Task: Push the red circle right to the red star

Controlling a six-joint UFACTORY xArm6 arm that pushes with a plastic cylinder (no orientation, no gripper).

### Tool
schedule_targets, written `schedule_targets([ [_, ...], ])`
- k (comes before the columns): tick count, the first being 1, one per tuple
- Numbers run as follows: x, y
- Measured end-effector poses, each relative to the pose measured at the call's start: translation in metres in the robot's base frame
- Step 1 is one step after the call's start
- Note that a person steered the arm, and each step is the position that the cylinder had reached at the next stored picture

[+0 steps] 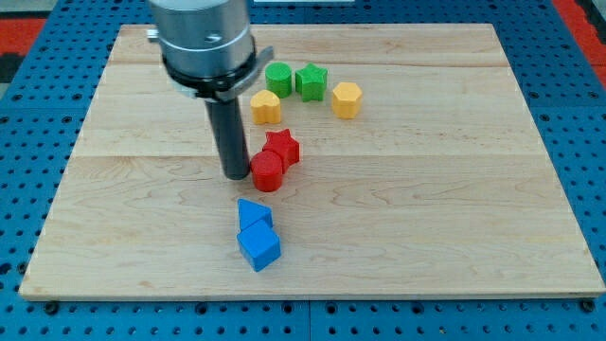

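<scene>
Your rod carries no hand; my tip (235, 176) presses the red circle (267, 172) from the view's left, already touching the red star (282, 147). Push further and both may skid apart.

Two red blocks (275, 161), two green (294, 80), two yellow (305, 102), two blue (257, 234)

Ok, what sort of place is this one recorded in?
Probably a lab bench for robot pushing trials: a wooden board on a blue perforated base, with small coloured blocks like the red star, and my tip left of the red circle.
</scene>
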State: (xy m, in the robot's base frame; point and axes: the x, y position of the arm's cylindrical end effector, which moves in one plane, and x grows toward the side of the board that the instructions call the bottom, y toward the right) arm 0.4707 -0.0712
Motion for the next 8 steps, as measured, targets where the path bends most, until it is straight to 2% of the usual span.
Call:
schedule_targets([
  [3, 0.004, 0.054],
  [6, 0.004, 0.057],
  [8, 0.036, 0.046],
])
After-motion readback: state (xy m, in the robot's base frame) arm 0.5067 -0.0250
